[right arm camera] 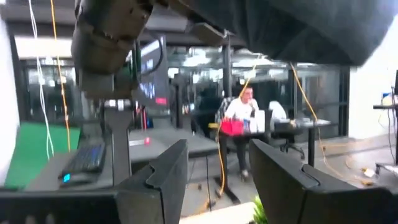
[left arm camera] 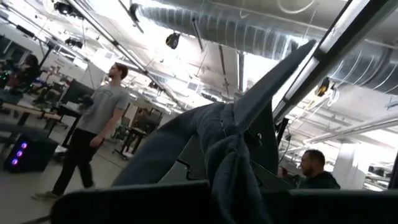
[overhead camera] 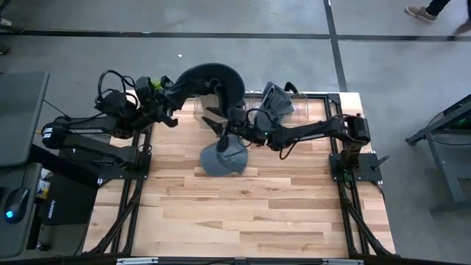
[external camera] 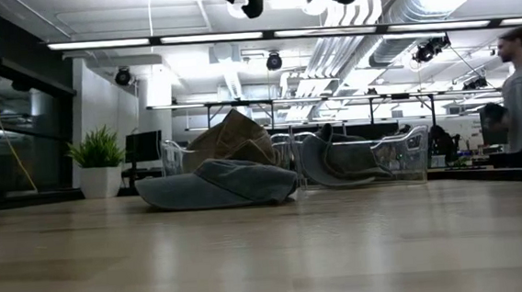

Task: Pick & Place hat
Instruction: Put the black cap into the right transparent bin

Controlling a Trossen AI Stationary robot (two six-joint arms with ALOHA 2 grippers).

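Left arm reaches across the table's back edge, raised; left gripper (overhead camera: pixel 186 86) clamped on a dark hat (overhead camera: pixel 213 77) held aloft, its denim fabric (left arm camera: pixel 217 143) bunched between the fingers. Right arm extends toward centre, right gripper (overhead camera: pixel 221 131) with fingers (right arm camera: pixel 158 180) spread, holding nothing. It hangs above a grey-blue cap (overhead camera: pixel 223 157), flat on the wooden table (overhead camera: pixel 257 213). More hats sit in clear bins (external camera: pixel 400 159) behind.

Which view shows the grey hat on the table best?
The low view: the grey hat lies flat, unobstructed. In the high view it sits partly under the end effectors. Neither wrist view shows it.
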